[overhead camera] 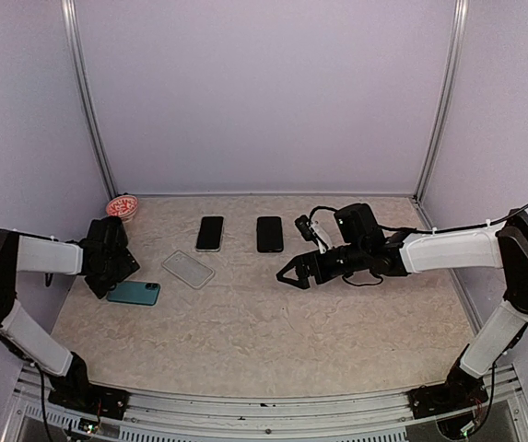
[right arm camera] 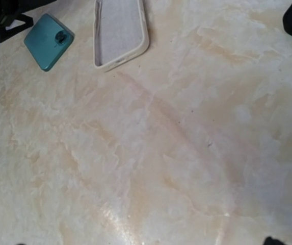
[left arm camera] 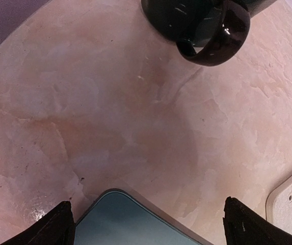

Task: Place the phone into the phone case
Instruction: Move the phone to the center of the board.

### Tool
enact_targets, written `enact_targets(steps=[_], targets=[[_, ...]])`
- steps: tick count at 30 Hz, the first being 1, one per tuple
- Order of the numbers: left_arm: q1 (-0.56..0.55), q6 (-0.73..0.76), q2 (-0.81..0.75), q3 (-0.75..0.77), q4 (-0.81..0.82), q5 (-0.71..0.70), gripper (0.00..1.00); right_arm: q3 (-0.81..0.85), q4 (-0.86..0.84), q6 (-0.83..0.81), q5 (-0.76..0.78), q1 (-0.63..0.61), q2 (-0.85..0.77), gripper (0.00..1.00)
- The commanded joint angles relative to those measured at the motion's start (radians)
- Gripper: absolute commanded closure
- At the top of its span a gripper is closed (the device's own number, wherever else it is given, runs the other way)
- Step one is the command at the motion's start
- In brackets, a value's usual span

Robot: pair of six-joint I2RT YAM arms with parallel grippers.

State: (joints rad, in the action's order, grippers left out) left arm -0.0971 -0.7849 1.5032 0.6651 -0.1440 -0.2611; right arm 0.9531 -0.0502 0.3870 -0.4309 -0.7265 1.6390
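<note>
nothing is held yet, so the step in hand looks like the approach to a first pick.

nearest, in the lower left of the top view, the teal phone [overhead camera: 134, 293] lies flat on the counter [overhead camera: 273, 341], back up to judge by the camera ring in the right wrist view. the left claw [overhead camera: 109, 281] hangs just over its left end with both fingers spread wide and nothing between them. in the left wrist view the phone's corner sits at the bottom edge, midway between the two dark fingertips [left arm camera: 59, 224].

just right of it and a little farther back lies the cream phone case [overhead camera: 188, 269], apart from the phone and seemingly hollow side up. right of centre in the top view, the right claw [overhead camera: 291, 276] is also wide open and empty. it points left toward the case from well apart, over bare counter.

farther back, two black phones [overhead camera: 209, 233] [overhead camera: 269, 234] lie side by side, untouched.

the next move, as i judge it, is for the left claw to drop and pinch the teal phone across its narrow sides. a flat, thin slab gives little edge to bite, so the fingers must reach right down to the counter. the right claw could steady the case, which is light and likely to slide when the phone is pressed in.
</note>
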Motion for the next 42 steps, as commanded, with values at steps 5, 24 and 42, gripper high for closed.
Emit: enact_targets(steps=[5, 24, 42], targets=[[-0.029, -0.01, 0.038, -0.044, 0.066, 0.042, 0.01, -0.002, -0.02, 0.012, -0.002, -0.009, -0.001, 0.01], [-0.181, -0.036, 0.053, -0.09, 0.108, 0.08, 0.01, 0.0, -0.015, 0.01, 0.022, -0.013, 0.001, 0.01], [-0.422, -0.09, 0.085, -0.044, 0.097, 0.032, 0.01, 0.008, 0.022, -0.056, 0.108, -0.026, -0.015, 0.01]])
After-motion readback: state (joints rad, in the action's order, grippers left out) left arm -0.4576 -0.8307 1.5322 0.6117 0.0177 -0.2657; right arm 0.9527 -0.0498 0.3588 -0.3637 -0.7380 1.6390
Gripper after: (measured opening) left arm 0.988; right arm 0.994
